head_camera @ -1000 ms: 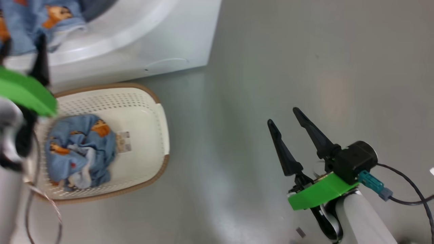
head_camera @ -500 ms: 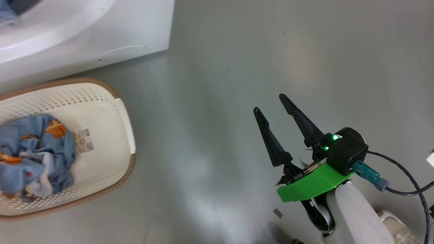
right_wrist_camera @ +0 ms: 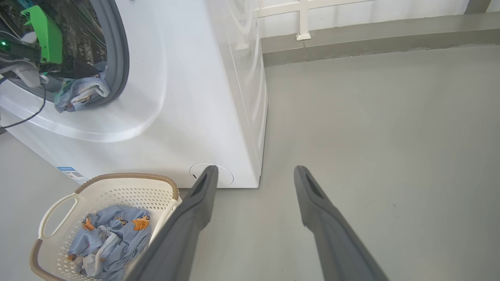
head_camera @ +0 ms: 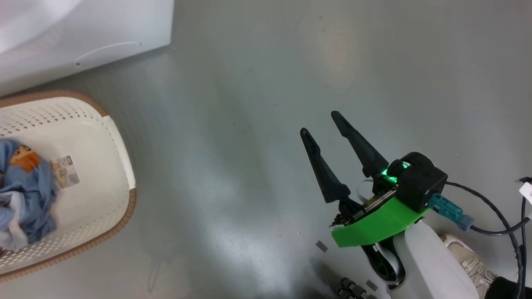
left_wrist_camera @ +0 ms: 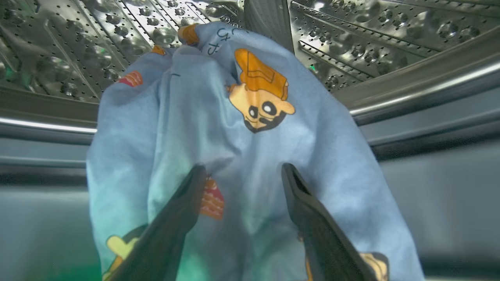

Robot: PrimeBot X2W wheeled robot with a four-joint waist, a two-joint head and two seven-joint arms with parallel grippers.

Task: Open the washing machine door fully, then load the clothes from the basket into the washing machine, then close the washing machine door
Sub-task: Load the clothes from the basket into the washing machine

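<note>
The white washing machine [right_wrist_camera: 187, 97] stands with its opening uncovered; its door is out of view. My left gripper [left_wrist_camera: 243, 168] reaches into the steel drum [left_wrist_camera: 351, 35], open, its fingers spread against a light blue piece of the clothes [left_wrist_camera: 234, 128] draped over the drum's lip. That piece hangs at the grey gasket [right_wrist_camera: 80, 91] beneath my left arm's green mount [right_wrist_camera: 43, 33]. More clothes [right_wrist_camera: 109, 238] [head_camera: 25, 187] lie bundled in the cream basket [right_wrist_camera: 129, 187] [head_camera: 112, 166] before the machine. Off to the right my right gripper [head_camera: 320, 123] [right_wrist_camera: 254, 171] hovers open above the grey floor, holding nothing.
The round flap [right_wrist_camera: 224, 175] and a blue label [right_wrist_camera: 72, 173] sit low on the machine's front. A wall base [right_wrist_camera: 371, 35] runs behind. A person's shoe [head_camera: 467, 253] and a black cable [head_camera: 494, 211] are near my right forearm.
The head camera has swung right, so machine and basket slid to the picture's left and the left arm's green mount left it. Both grippers stay open.
</note>
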